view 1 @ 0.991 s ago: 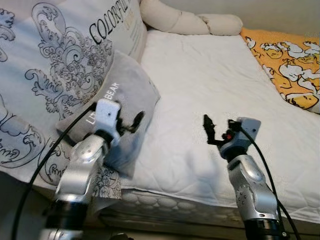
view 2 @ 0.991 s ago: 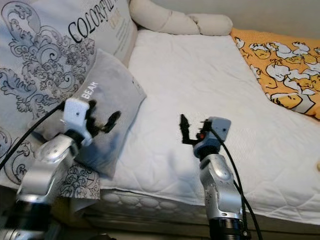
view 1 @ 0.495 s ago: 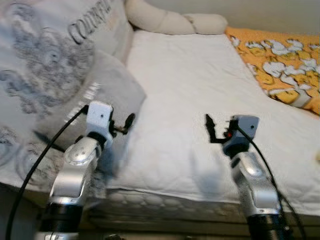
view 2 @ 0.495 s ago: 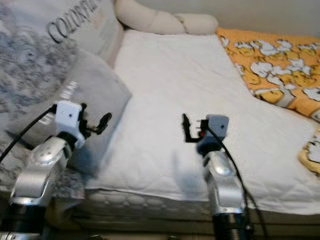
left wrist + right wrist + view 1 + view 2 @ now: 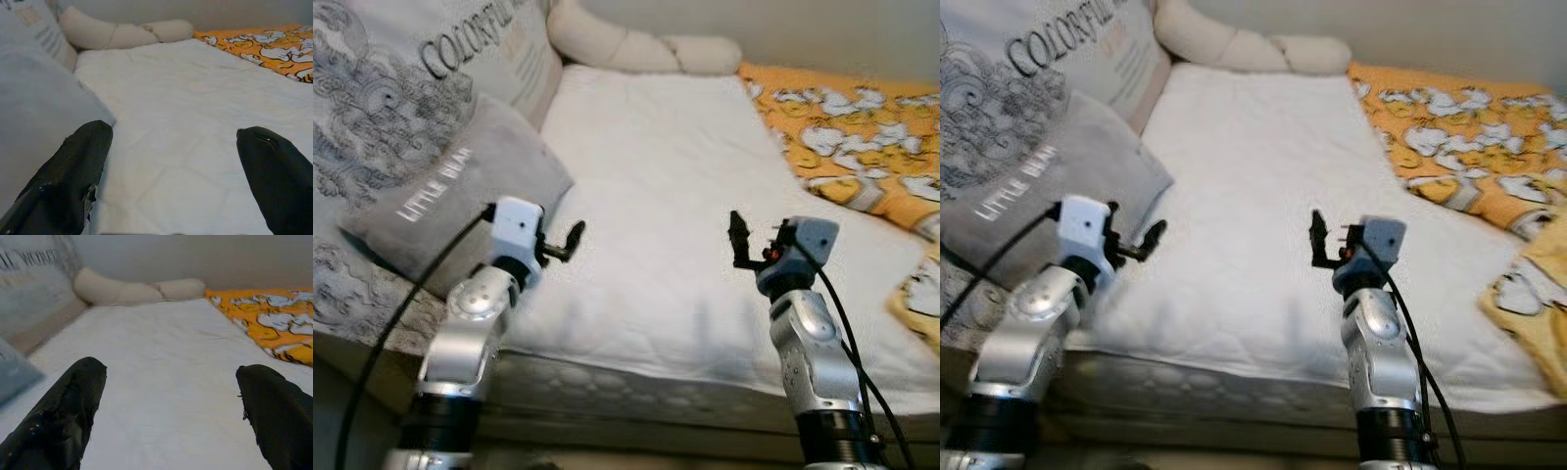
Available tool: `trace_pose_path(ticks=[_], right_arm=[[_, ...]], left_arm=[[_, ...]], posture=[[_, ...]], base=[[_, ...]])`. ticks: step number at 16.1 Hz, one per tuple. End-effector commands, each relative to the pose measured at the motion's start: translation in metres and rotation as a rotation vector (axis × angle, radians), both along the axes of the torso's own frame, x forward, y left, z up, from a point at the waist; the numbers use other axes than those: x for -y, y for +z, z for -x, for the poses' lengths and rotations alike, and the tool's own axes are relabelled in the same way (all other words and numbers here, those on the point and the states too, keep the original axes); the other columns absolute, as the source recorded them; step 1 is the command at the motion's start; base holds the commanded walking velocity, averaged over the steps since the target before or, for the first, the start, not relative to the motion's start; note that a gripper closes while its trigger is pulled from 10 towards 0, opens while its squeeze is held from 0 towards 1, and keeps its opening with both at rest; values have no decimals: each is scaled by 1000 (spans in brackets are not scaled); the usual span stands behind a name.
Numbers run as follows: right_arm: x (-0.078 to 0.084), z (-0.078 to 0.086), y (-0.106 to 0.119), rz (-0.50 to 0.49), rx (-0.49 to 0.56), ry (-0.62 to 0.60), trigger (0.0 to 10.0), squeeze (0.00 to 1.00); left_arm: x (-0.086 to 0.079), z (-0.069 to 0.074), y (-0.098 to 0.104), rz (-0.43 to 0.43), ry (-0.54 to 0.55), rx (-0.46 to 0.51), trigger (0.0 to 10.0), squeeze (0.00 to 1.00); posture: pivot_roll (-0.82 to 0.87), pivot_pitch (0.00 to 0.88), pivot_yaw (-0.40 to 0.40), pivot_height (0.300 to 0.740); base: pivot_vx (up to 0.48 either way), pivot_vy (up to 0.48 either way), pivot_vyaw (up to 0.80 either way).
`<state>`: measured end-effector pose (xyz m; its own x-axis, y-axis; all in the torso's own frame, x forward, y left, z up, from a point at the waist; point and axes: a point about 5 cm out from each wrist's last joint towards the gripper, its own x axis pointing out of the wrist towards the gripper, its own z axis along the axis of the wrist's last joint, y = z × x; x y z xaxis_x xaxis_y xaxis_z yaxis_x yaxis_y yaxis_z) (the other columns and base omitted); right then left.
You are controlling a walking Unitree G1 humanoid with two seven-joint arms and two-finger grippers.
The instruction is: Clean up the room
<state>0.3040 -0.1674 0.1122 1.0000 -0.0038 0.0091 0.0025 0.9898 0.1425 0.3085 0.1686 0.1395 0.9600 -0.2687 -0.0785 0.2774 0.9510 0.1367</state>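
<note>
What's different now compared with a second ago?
The left end effector has drawn back off the grey Little Bear pillow and now hovers open over the white mattress. The shift across the whole scene is camera motion. The right end effector stayed open and empty; the bedding stayed put.

Silver jointed arms, black cables, each tool with long black fingers (image 5: pixel 73 181).

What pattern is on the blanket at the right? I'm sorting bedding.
The blanket is orange with white cartoon figures, clearest in the left eye view.
</note>
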Motion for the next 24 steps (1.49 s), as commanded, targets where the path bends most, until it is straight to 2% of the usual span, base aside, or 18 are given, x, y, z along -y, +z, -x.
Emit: trace_pose_path(ticks=[1, 3, 4, 6, 8, 10, 13, 14, 15, 24], right_arm=[[-4, -2, 6, 84, 38, 33, 10000, 1000], [-5, -2, 8, 89, 73, 43, 10000, 1000], [-3, -4, 7, 51, 61, 35, 10000, 1000], [2, -5, 7, 74, 44, -14, 10000, 1000], [1, -6, 0, 151, 6, 22, 10000, 1000], [4, -4, -3, 127, 24, -17, 10000, 1000], [9, -3, -8, 108, -15, -37, 10000, 1000], [11, -2, -13, 62, -60, -56, 10000, 1000], [12, -1, -16, 31, -85, -72, 10000, 1000], [7, -1, -21, 21, -109, -31, 10000, 1000]], left_arm=[[-6, -1, -2, 3, 26, -13, 10000, 1000], [-7, 0, -4, 3, 34, -18, 10000, 1000], [-7, 0, -7, 2, 40, -26, 10000, 1000], [-10, 1, -12, 0, 70, -43, 10000, 1000], [-14, 1, -15, -2, 93, -53, 10000, 1000], [-14, 1, -16, -2, 95, -54, 10000, 1000], [-13, 2, -18, -4, 98, -58, 10000, 1000], [-13, 2, -18, -4, 100, -58, 10000, 1000], [-13, 3, -19, -5, 104, -59, 10000, 1000], [-14, 2, -21, -6, 128, -55, 10000, 1000]], posture=[[18, 0, -62, 740], [17, 0, -63, 740], [15, 0, -61, 740], [14, 0, -59, 740], [10, 0, -56, 740], [11, 0, -56, 740], [9, 0, -54, 740], [9, 0, -54, 740], [8, 0, -53, 740], [3, 0, -51, 740]], base=[[0, -352, 0], [0, -352, 0], [0, -349, 0], [0, -349, 0], [0, -347, 0], [0, -345, 672], [0, -350, 781], [0, -349, 413], [0, -352, 0], [0, -349, 0]])
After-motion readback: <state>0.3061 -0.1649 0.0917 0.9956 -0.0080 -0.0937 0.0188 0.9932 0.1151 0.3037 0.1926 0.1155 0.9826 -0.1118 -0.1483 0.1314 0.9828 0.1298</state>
